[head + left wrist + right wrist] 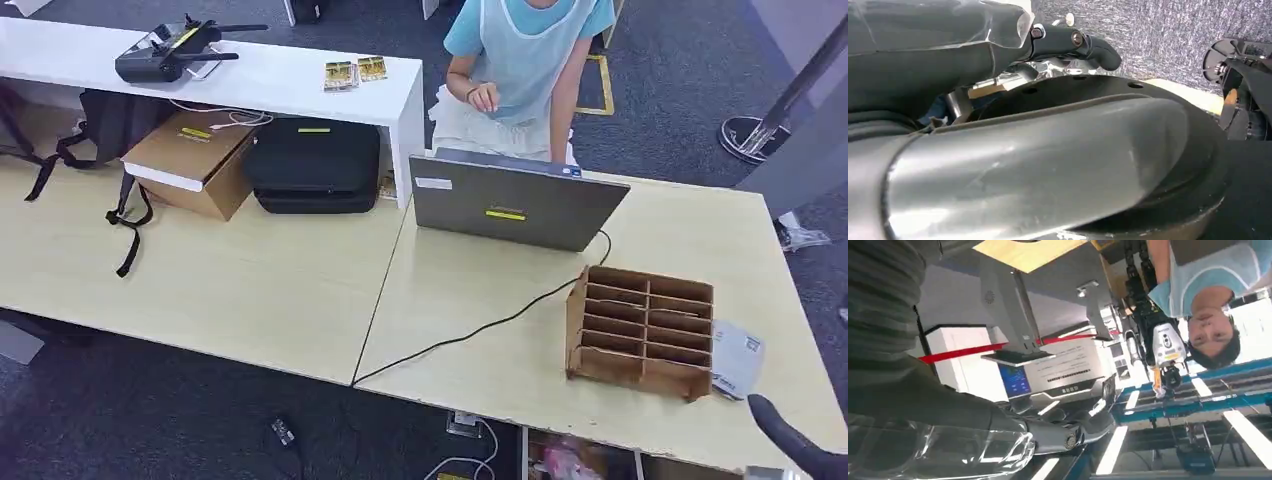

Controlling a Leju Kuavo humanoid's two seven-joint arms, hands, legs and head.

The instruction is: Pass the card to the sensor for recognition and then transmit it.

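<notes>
A white printed card (pixel 738 358) lies flat on the table, against the right side of a brown cardboard slot rack (pixel 640 330). A dark fingertip of my right hand (pixel 795 442) pokes in at the bottom right corner, just in front of the card and apart from it. In the right wrist view my right hand (pixel 1058 432) has its fingers stretched out with nothing in them. In the left wrist view my left hand (pixel 1073 42) hangs beside my body, its dark fingers extended and holding nothing.
A grey laptop (pixel 515 203) stands open at the table's far edge, its black cable (pixel 470 335) running across the light wooden table (pixel 250 290). A person in a light blue top (pixel 520 60) sits behind it. Boxes and bags sit under a white shelf (pixel 270 80).
</notes>
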